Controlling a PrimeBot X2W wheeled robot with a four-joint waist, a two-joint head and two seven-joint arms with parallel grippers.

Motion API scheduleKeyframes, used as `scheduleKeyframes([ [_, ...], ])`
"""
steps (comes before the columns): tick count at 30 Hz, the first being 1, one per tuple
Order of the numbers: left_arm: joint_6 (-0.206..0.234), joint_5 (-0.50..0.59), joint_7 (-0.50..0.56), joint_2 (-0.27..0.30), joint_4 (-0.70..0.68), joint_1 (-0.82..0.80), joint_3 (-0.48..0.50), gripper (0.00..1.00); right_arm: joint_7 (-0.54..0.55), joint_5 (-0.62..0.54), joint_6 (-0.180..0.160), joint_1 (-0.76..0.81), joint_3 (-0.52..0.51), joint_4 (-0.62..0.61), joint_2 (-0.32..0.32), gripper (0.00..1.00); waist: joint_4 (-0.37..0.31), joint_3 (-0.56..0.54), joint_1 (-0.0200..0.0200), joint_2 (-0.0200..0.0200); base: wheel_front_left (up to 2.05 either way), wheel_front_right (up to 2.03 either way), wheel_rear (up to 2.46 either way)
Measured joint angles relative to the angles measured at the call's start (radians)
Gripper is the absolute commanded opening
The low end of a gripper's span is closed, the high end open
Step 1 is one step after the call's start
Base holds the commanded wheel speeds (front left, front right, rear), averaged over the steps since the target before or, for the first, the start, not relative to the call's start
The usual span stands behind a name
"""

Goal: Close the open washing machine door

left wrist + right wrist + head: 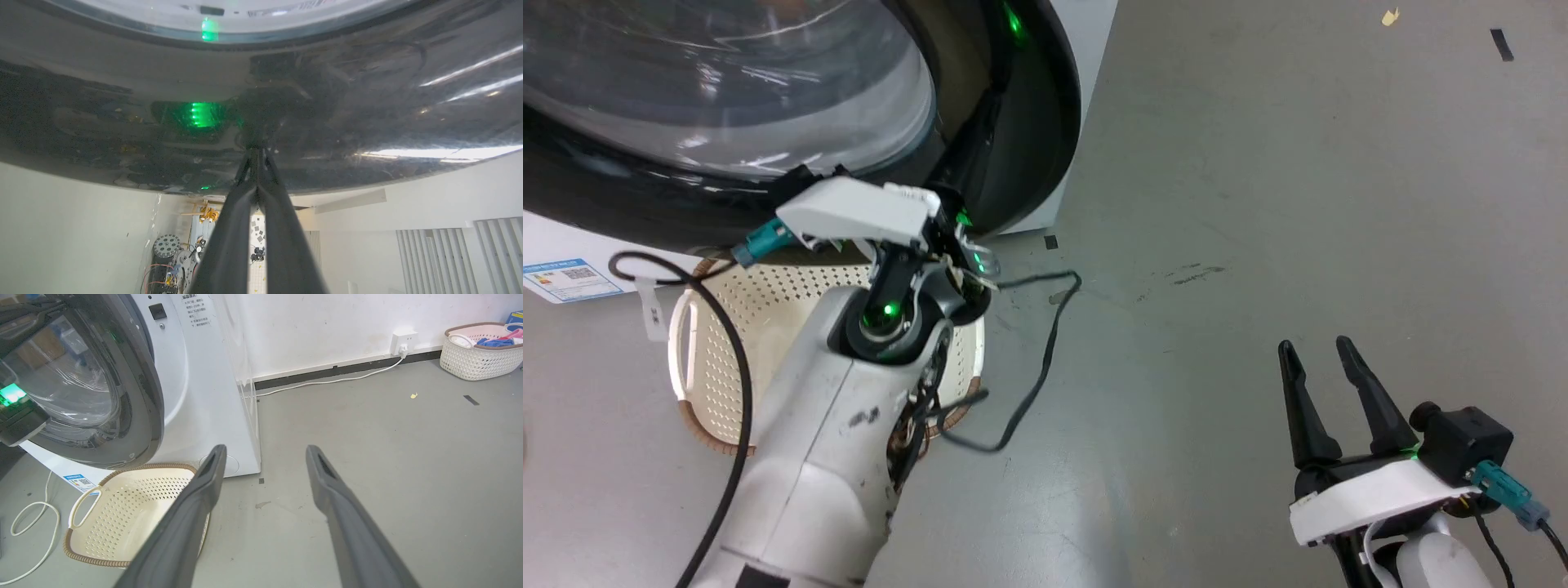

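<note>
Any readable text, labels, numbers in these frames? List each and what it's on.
No text can be quoted.
Too small: the blue-and-white sticker with a QR-like square, low on the white front-loading washing machine.
Too blurred: the black printed lines high on the machine's front, possibly Chinese characters.
Illegible: marks on the white strip tag in the head view.

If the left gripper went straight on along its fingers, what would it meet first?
The left gripper, closed, points straight at the glossy black rim of the washing machine door. That rim comes first. The tips look at or almost on it, though contact is unclear.
</note>
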Motion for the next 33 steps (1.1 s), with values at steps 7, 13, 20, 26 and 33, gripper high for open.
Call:
scheduleKeyframes([
  [7, -0.008, 0.015, 0.002, 0.002, 0.055, -0.026, 0.009, 0.0, -0.001, -0.002, 0.0, 0.0, -0.013, -0.005, 0.0, 1.0, 0.017, -0.019, -0.0001, 0.0, 0.0, 0.0, 0.0],
  [13, -0.009, 0.269, -0.061, 0.096, -0.083, 0.097, -0.088, 1.0, -0.001, -0.013, 0.0, 0.004, -0.025, -0.007, 0.0, 1.0, 0.056, -0.068, -0.0003, 0.0, 0.0, 0.0, 0.0],
  [20, -0.009, 0.686, -0.254, 0.295, -0.197, 0.29, -0.253, 1.0, -0.001, -0.039, 0.0, 0.066, -0.051, -0.004, 0.0, 1.0, 0.135, -0.157, -0.0004, 0.0, 0.0, 0.0, 0.0],
  [26, 0.058, 1.082, -0.271, 0.356, -0.294, 0.44, -0.166, 1.0, 0.001, -0.071, 0.0, 0.111, -0.045, -0.017, 0.001, 1.0, 0.224, -0.233, -0.0005, -0.0001, 0.0, 0.0, 0.0],
  [33, 0.156, 1.392, -0.272, 0.299, -0.442, 0.64, -0.028, 1.0, 0.026, -0.093, 0.0, 0.171, -0.064, -0.048, 0.001, 1.0, 0.323, -0.299, -0.0004, -0.0001, 0.0, 0.0, 0.0],
])
